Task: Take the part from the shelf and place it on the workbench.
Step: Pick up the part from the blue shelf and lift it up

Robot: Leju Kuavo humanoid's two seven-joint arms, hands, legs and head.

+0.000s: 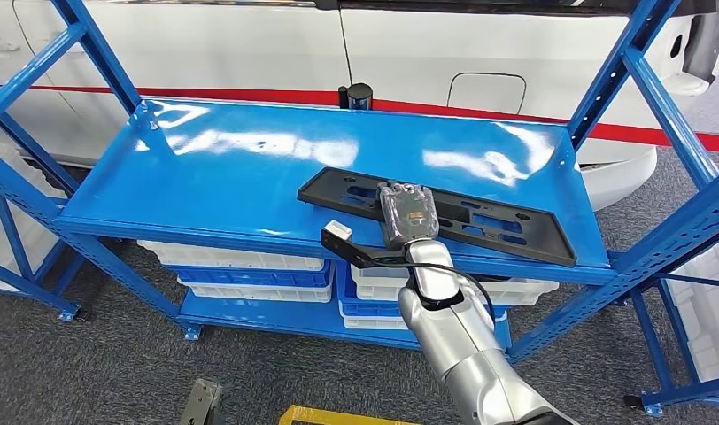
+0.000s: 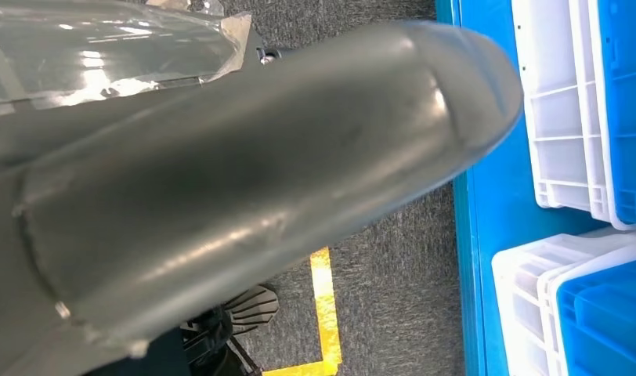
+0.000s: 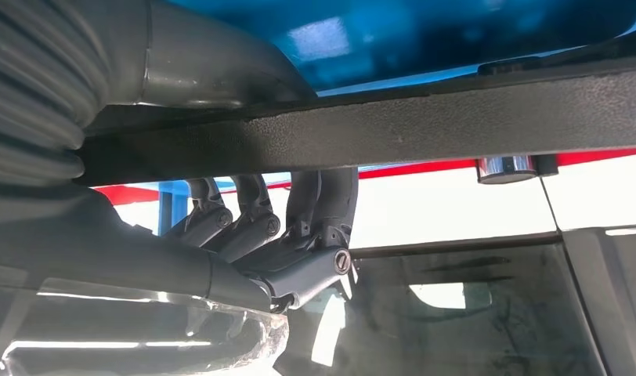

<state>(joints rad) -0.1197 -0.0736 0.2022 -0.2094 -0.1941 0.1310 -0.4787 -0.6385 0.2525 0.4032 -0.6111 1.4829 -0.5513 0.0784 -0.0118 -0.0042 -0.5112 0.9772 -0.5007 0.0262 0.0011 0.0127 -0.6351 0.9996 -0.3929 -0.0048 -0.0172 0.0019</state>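
Right hand: right hand [image 1: 407, 215] lies over the near long edge of the black part, roughly at its middle; in the right wrist view its dark fingers [image 3: 315, 207] curl against one face of the part while the thick grey thumb [image 3: 209, 70] lies on the other face, so the part's edge is clasped between them
Part: long flat black part [image 1: 480, 221] with cut-out slots, lying on the top blue shelf [image 1: 241, 168], set at a slant toward the right front corner, its right end close to the shelf's front edge
Part close up: textured black bar [image 3: 424, 125] running across the right wrist view, blue shelf surface behind it
Right arm: silver arm [image 1: 462, 345] rising from below to the shelf front, a black cable looped at the wrist and a white-tipped black bracket [image 1: 338, 235] sticking out to the side
Left hand: cannot tell its state; the left wrist view shows a smooth grey cover [image 2: 244, 180] and no fingers
Lower shelf: white and blue bins [image 1: 250, 270] stacked under the top shelf
Behind: white car body [image 1: 250, 44] with a red stripe
Floor: grey carpet [image 1: 117, 372] with a yellow line [image 2: 323, 313]
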